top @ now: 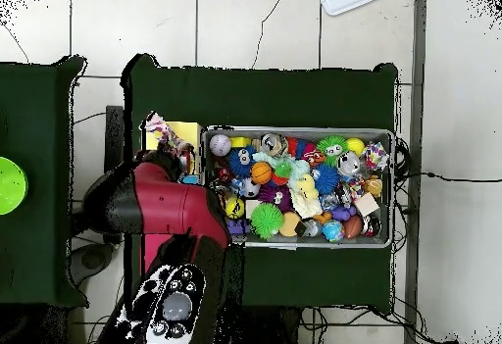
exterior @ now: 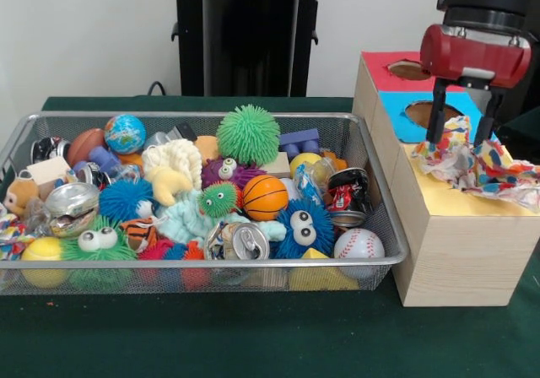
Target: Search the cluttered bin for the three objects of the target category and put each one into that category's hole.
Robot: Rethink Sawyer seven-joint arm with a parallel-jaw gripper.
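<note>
One crumpled polka-dot cloth (exterior: 477,163) atop pale wooden box (exterior: 460,251).

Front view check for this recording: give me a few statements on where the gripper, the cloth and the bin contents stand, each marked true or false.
1. The red and black gripper is over the pale wooden box, not over the silver wire-mesh basket. True.
2. A white polka-dot cloth lies on the box's yellow painted top. True.
3. The cloth lies wholly on the red painted section. False: it covers the yellow section, touching the blue one's edge.
4. The gripper's fingers are pressed together. False: they stand apart, either side of the cloth's raised part.
5. An orange basketball toy lies in the basket. True.
6. The white baseball is on top of the box. False: the baseball is in the basket's near corner.
</note>
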